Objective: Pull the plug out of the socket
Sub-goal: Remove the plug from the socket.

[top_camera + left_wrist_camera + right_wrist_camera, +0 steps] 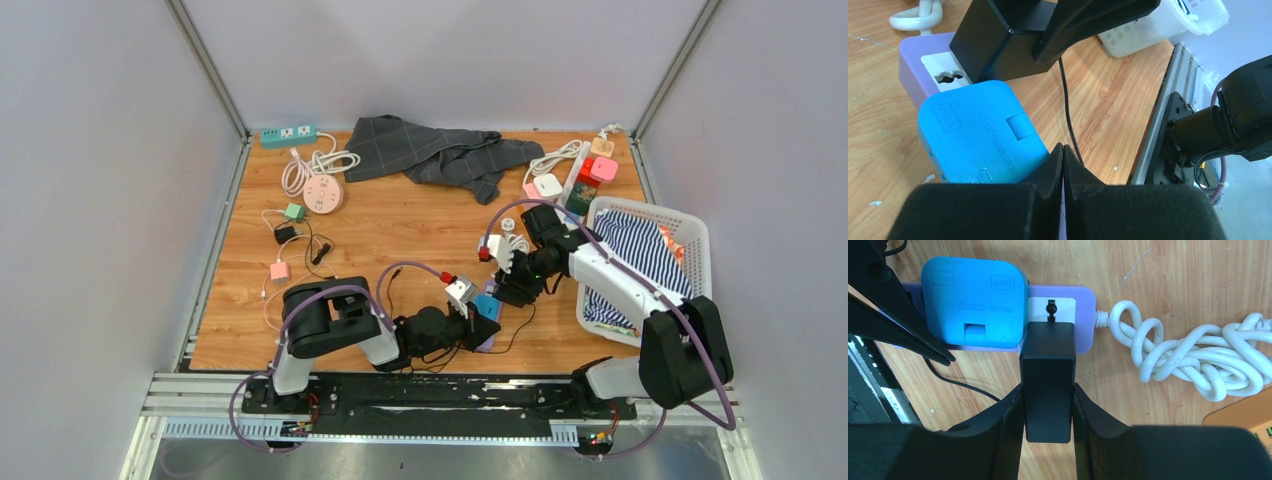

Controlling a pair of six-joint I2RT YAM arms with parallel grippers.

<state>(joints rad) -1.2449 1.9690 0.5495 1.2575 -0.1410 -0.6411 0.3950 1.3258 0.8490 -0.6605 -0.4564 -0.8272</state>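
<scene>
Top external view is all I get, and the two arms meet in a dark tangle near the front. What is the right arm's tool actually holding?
Observer: The right wrist view shows the right tool gripping a black plug between its fingers, against the white face of a purple power strip.
Operator: Anything else on that strip?
Observer: A blue adapter sits right beside the black plug, and one empty outlet shows just beyond it.
Operator: And the other arm?
Observer: The left wrist view shows the left tool with fingers pressed together, nothing visible between them, just past the blue adapter's edge.
</scene>
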